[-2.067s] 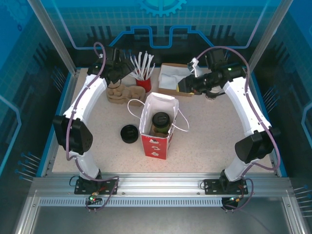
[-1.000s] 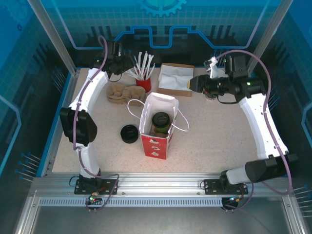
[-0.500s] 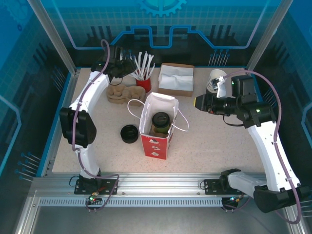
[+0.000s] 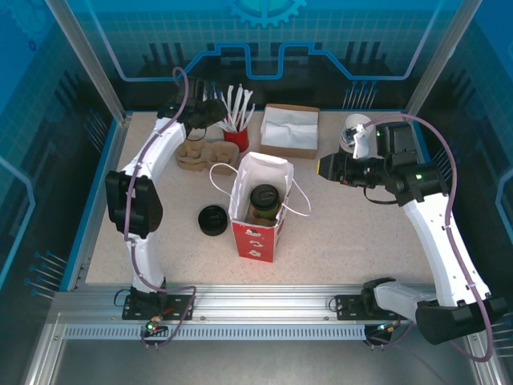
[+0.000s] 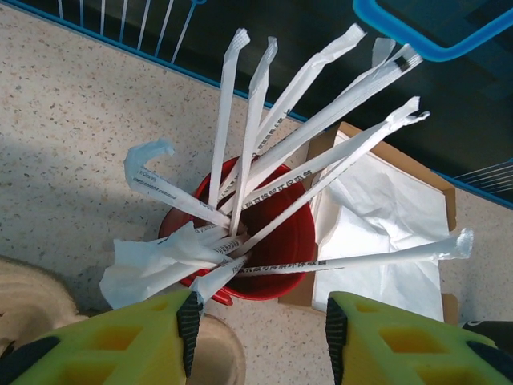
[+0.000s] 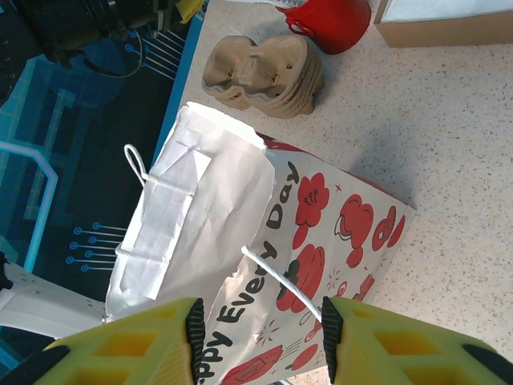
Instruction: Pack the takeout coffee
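Observation:
The takeout coffee (image 4: pixel 264 199), dark olive with a black lid, stands inside the red and white paper bag (image 4: pixel 258 216) at mid-table. My right gripper (image 4: pixel 324 167) hovers to the right of the bag, apart from it and pointing at it. In the right wrist view the gripper (image 6: pixel 258 337) is open, with the bag's printed side (image 6: pixel 321 233) and a white handle cord (image 6: pixel 276 277) beyond its jaws. My left gripper (image 4: pixel 210 115) is at the back left. It hangs open (image 5: pixel 263 337) just above the red cup (image 5: pixel 276 241) of wrapped straws (image 5: pixel 256 128), holding nothing.
A low stack of black lids (image 4: pixel 212 219) lies left of the bag. Brown pulp carriers (image 4: pixel 200 152) sit at the back left. A cardboard box of napkins (image 4: pixel 290 130) stands behind the bag. A stack of lidless cups (image 4: pixel 353 132) is at the back right.
My right arm has swung from the back by the cardboard box out to the right of the bag and turned toward it. My left gripper has shifted slightly right near the straw cup.

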`<state>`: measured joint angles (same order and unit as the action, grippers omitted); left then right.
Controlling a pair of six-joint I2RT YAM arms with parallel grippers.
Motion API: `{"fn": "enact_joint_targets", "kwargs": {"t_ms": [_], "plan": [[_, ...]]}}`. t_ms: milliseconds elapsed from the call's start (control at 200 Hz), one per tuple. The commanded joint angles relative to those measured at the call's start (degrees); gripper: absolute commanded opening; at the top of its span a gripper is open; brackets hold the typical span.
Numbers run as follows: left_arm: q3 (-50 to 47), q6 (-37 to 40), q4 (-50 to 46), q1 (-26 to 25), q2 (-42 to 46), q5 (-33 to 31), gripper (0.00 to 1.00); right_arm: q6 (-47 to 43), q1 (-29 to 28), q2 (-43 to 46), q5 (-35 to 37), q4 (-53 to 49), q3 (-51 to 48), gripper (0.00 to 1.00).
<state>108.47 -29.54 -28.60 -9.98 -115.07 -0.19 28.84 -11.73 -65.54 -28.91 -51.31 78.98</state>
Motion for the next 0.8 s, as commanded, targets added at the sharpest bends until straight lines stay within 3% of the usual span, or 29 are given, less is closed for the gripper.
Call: {"fn": "enact_joint_targets", "kwargs": {"t_ms": [0, 485, 640, 790], "plan": [[0.7, 1.5, 0.9, -0.3, -2.6, -0.8, 0.47, -1.2, -0.8, 0.3, 0.0, 0.9, -1.0, 0.46], [5.9, 2.4, -1.0, -0.4, -5.6, -0.7, 0.45, -1.8, -0.8, -1.1, -0.4, 2.0, -1.4, 0.46], [6.2, 1.9, -0.8, -0.6, -5.7, -0.9, 0.34, -1.9, -0.8, -1.3, -0.6, 2.2, -1.4, 0.46], [7.0, 1.8, -1.5, -0.7, -6.7, -1.0, 0.34, -2.0, -0.7, -1.3, -0.5, 2.2, -1.5, 0.46]]}}
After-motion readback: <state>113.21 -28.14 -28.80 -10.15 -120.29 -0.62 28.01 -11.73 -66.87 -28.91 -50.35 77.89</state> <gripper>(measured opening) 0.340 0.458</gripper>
